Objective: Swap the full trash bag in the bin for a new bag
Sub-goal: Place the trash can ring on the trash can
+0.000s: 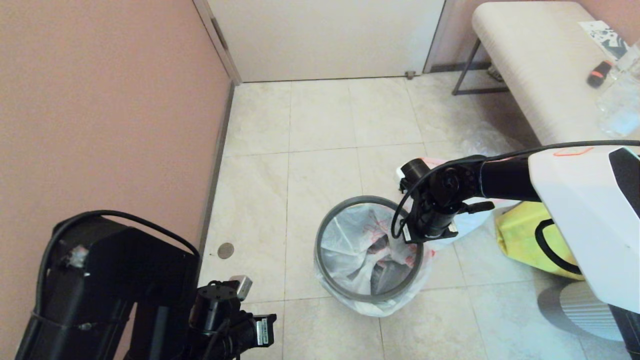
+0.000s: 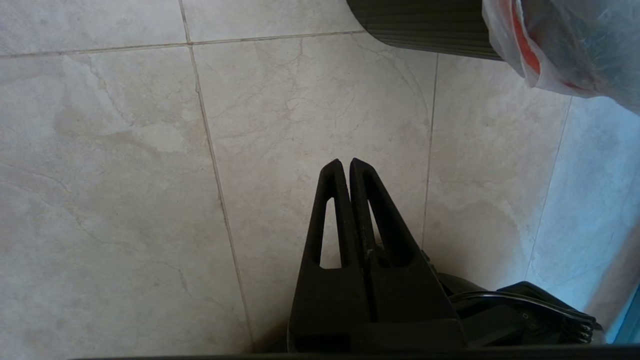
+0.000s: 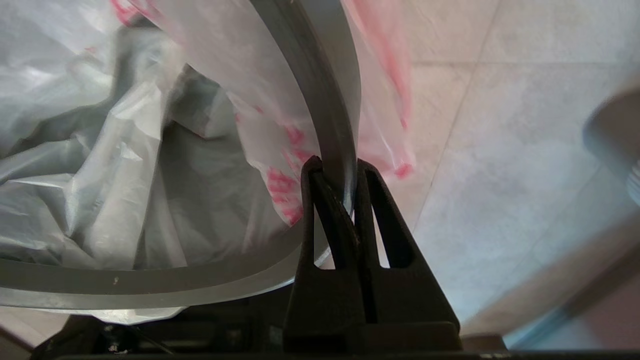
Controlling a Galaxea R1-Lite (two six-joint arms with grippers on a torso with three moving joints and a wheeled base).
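On the far left a pink wall (image 1: 100, 100) runs back to a pale door (image 1: 325, 40), closing that side. The left gripper (image 2: 345, 162) hangs parked low beside this wall over bare floor tiles (image 2: 125, 150), its fingers pressed together on nothing.

Near the middle of the floor stands the bin (image 1: 400, 295), wrapped so fully by the new bag (image 1: 345, 245) that little of its dark body shows. The bag lines the inside and folds over the outside, its red print visible. The grey hoop (image 1: 350, 204) sits on top around the rim. The right gripper (image 3: 334, 167) is at the hoop's right edge, pinched shut on the hoop, with bag plastic just beside the fingers.

Just behind that arm, a white plastic bag with a pink rim (image 1: 470, 220) lies on the floor; this looks like the full trash bag, already out, though the arm hides most of it. A yellow tote (image 1: 520, 235) lies further right, and a bench (image 1: 540, 65) fills the far right corner.

By my judgement the task is nearly done: old bag out, new bag in, hoop on. What is left is seating the hoop evenly and letting go. Open tiles lie to the left and beyond the bin; the right side is crowded by the bags.
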